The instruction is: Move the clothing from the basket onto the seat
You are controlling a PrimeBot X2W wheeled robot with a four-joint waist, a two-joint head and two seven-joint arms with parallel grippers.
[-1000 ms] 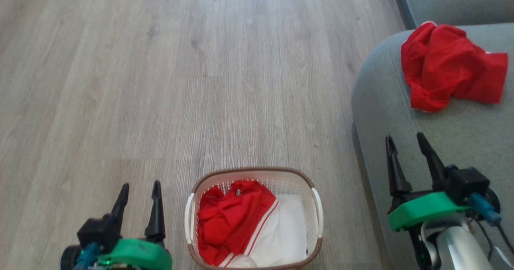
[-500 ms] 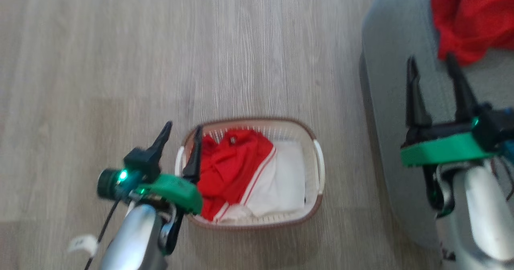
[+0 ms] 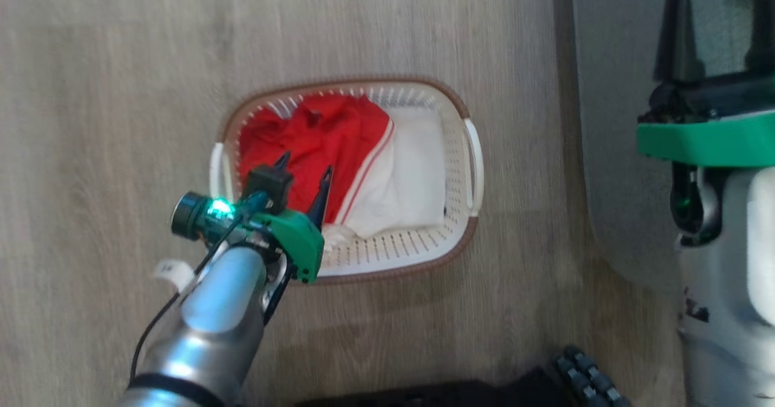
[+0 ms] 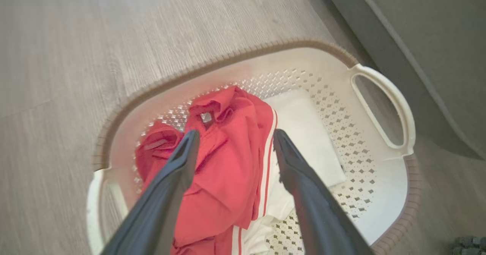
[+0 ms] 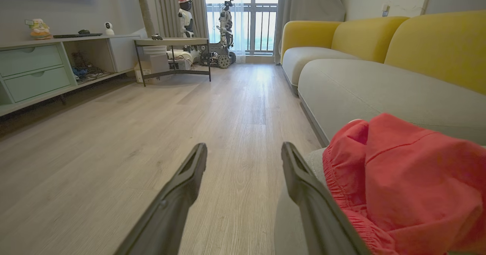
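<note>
Basket: the cream perforated basket (image 3: 455, 152) with its brown rim sits on the wood floor (image 3: 109, 92), upper middle of my head frame, just beside the seat (image 3: 611, 152) at the right edge.
Clothing in basket: a red garment (image 3: 315, 134) with white stripe trim fills the basket's left half, and a separate white cloth lies over the right half. A small label (image 4: 206, 117) shows near the top of the folds in my left wrist frame.
Left hand: my left hand (image 3: 306, 163) is over the basket's lower left part, fingers spread wide with nothing between them. In the left wrist frame the two tips straddle the red folds and the stripe; I cannot tell whether they touch the fabric.
Right hand: my right hand (image 5: 243, 147) is open and empty, fingers well apart, pointing along the floor toward a far window (image 5: 243, 23). In the head frame it is at the upper right, over the seat.
Clothing on seat: a second red garment (image 5: 410, 175) lies bunched on the seat, lower right of my right wrist frame, just beside the right finger.
Seat: grey-green cushion with a rounded edge; yellow backrests (image 5: 436, 46) rise behind it.
Room: a low round table (image 5: 171, 42) and a drawer cabinet (image 5: 34, 69) stand at the left of the right wrist frame.
</note>
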